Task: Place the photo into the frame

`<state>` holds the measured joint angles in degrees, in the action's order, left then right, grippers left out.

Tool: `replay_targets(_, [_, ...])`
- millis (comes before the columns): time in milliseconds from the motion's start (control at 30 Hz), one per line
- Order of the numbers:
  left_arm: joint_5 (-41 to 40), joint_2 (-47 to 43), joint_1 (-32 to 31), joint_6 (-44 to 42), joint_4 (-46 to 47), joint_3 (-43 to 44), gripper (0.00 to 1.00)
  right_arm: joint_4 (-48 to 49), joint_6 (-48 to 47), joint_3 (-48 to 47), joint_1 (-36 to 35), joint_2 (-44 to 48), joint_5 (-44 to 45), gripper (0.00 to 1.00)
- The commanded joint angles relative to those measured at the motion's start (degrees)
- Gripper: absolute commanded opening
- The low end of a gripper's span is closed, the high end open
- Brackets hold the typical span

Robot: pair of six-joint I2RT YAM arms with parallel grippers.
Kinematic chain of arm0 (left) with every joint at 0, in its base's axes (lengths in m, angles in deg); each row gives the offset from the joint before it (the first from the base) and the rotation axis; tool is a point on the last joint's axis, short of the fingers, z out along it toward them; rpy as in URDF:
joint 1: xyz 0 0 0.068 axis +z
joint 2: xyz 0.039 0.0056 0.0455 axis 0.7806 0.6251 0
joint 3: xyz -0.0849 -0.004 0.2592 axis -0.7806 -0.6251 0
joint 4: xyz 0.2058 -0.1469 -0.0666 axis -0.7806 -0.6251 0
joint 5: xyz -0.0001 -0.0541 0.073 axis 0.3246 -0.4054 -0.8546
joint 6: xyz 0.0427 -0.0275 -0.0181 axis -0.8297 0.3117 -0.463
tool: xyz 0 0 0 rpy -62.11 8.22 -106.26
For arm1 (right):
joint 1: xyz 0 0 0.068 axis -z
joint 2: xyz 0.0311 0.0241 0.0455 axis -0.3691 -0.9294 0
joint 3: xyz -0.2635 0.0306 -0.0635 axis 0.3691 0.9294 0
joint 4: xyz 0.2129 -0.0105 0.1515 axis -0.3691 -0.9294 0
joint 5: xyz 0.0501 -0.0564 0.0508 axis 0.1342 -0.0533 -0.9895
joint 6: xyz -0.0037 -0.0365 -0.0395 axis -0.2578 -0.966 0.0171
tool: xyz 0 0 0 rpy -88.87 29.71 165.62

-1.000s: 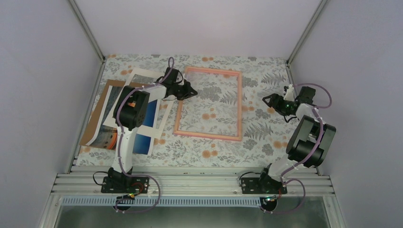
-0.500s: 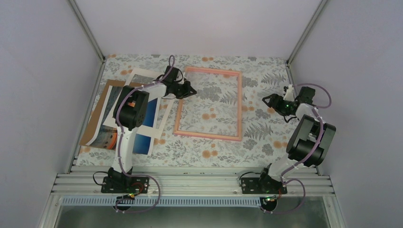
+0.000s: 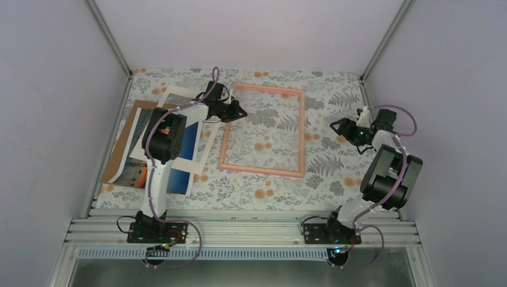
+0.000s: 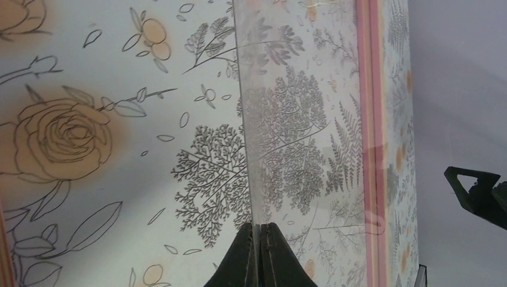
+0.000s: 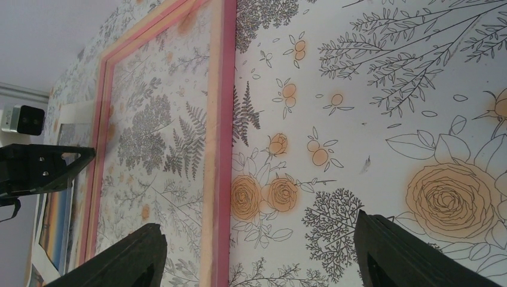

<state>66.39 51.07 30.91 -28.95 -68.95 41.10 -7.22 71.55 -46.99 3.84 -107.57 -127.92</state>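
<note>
The pink frame lies flat mid-table, also seen in the right wrist view. My left gripper is at the frame's far-left corner, shut on the edge of a clear pane. The pane runs straight out from the fingertips, with the pink frame along its right side. The photo, blue with an orange end, lies at the left under the left arm, partly covered by a white mat. My right gripper hovers open to the right of the frame, jaws wide apart over bare cloth.
A white mat and a brown backing board lie stacked with the photo at the left. A floral cloth covers the table. Walls with aluminium posts enclose the sides and back.
My left gripper, still shut on the clear pane, has shifted slightly toward the far edge. The right arm has not moved.
</note>
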Motion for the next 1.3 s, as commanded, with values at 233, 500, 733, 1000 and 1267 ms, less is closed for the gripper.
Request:
replay_targets(233, [1.77,-1.58,-0.08,-1.94,3.65,3.14,0.02,1.23,-0.79,-0.04,-0.62,-0.66,-1.08,0.78])
replay_targets(500, [2.15,-1.85,0.5,-1.4,4.27,3.31,0.02,1.23,-0.75,-0.05,-0.62,-0.79,-1.0,0.78])
replay_targets(733, [1.51,-1.3,0.87,-1.61,3.03,3.31,0.02,1.47,-0.35,-0.21,-0.62,-1.14,-1.07,0.78])
replay_targets(1000, [-1.32,1.01,1.57,-4.3,-1.53,4.47,0.03,1.07,-0.65,-0.44,-0.62,-1.11,-0.67,0.78])
replay_targets(1267, [-2.28,2.46,1.73,-4.88,-3.56,4.22,0.02,0.72,-0.77,-0.64,-0.62,-1.18,-0.34,0.78])
